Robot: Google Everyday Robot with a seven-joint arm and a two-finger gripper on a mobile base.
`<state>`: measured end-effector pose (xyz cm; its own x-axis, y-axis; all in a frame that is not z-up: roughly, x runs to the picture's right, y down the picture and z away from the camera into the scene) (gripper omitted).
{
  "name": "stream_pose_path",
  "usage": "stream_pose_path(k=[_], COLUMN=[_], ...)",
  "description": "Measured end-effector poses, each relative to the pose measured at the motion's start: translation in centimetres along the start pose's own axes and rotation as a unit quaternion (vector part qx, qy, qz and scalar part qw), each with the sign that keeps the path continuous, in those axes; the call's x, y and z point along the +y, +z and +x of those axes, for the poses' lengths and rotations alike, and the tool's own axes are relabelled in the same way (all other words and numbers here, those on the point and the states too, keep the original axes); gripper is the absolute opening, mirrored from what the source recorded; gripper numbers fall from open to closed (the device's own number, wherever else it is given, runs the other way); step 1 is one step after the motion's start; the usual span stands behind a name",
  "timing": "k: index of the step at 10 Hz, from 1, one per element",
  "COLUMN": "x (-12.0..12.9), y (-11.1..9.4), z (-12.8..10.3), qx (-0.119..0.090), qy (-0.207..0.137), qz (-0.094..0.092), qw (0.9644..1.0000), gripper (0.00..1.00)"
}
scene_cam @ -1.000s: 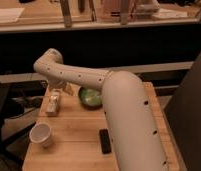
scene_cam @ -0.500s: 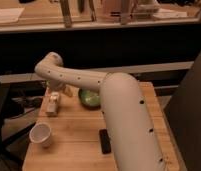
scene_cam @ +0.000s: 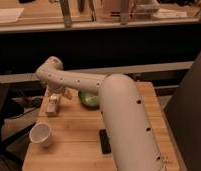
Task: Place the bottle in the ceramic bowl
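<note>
The small whitish-beige bottle (scene_cam: 52, 106) stands on the left part of the wooden table (scene_cam: 74, 150). Right of it sits the ceramic bowl (scene_cam: 88, 99), green and glossy, partly hidden behind my white arm (scene_cam: 124, 120). The arm reaches from the lower right to an elbow at the upper left, then bends down. My gripper (scene_cam: 57, 95) hangs just above the bottle's top, its fingers open on either side of the neck and nothing held.
A white paper cup (scene_cam: 41, 135) stands near the table's front left corner. A flat black object (scene_cam: 105, 141) lies beside my arm near the front. A dark counter runs behind the table, and a dark panel stands at the right.
The arm's elbow has shifted slightly and the gripper has come down a little over the bottle. Bottle, bowl and cup have not moved.
</note>
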<state>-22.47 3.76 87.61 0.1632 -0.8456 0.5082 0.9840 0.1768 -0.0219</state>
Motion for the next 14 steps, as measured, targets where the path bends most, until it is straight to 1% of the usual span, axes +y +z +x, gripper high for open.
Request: stream_pose_path(k=[4,6,8,10,12,14], x=[-0.8,-1.1,-1.5,-1.6,-1.8,-2.0], y=[0.8,1.9,2.2,2.4,3.2,3.5], z=[-0.7,-1.4,-2.0,-2.0,-2.2,-2.5], qx=[0.003,0.004,0.004,0.003,0.003,0.002], qy=[-0.015,-0.024,-0.030,-0.034,-0.038,-0.040], qz=[0.003,0.007,0.010,0.014,0.017,0.021], qw=[0.9999,0.9997,0.9995,0.9993,0.9991,0.9990], gripper=[0.80,0.80,0.80,0.80,0.80,0.80])
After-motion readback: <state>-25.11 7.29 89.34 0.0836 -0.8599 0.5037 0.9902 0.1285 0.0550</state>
